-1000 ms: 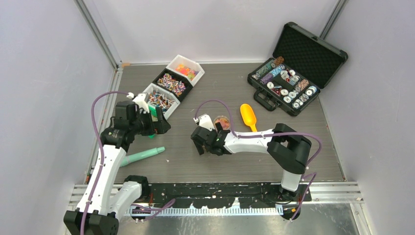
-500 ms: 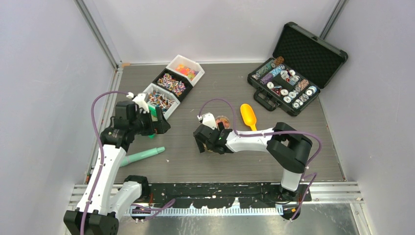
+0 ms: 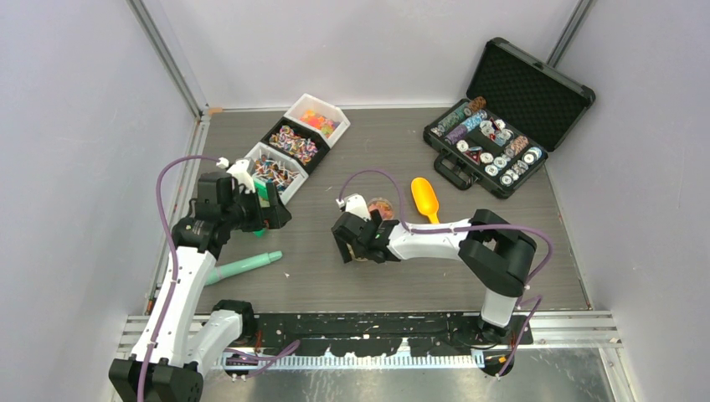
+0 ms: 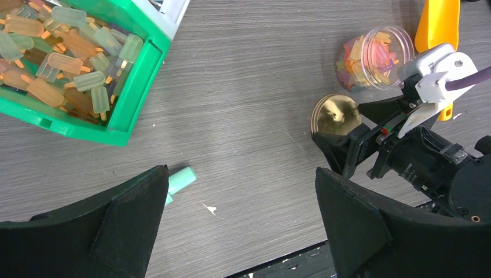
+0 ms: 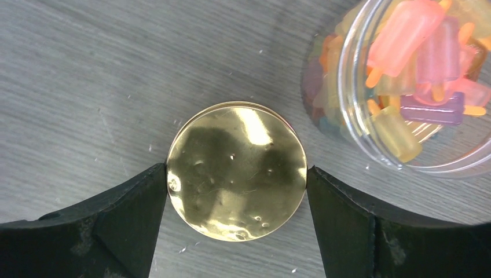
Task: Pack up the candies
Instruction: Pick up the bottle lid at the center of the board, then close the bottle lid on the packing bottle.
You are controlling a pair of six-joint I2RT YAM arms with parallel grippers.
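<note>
The candies lie in three bins at the back left: orange-red-yellow (image 3: 319, 121), striped (image 3: 293, 143) and more (image 3: 273, 172). In the left wrist view, pastel popsicle-shaped candies (image 4: 58, 63) fill a green bin. A clear open jar (image 5: 417, 87) holds several candies; it also shows in the top view (image 3: 381, 207). A flat gold disc (image 5: 236, 171) lies on the table beside the jar. My right gripper (image 5: 237, 174) has a finger touching each side of the disc. My left gripper (image 4: 243, 179) is open and empty above the table, near the bins.
An orange scoop (image 3: 425, 199) lies right of the jar. A teal pen-like tool (image 3: 243, 266) lies at the front left. An open black case (image 3: 494, 142) of poker chips stands at the back right.
My right gripper has closed slightly and settled around the gold disc. The left arm has not moved.
</note>
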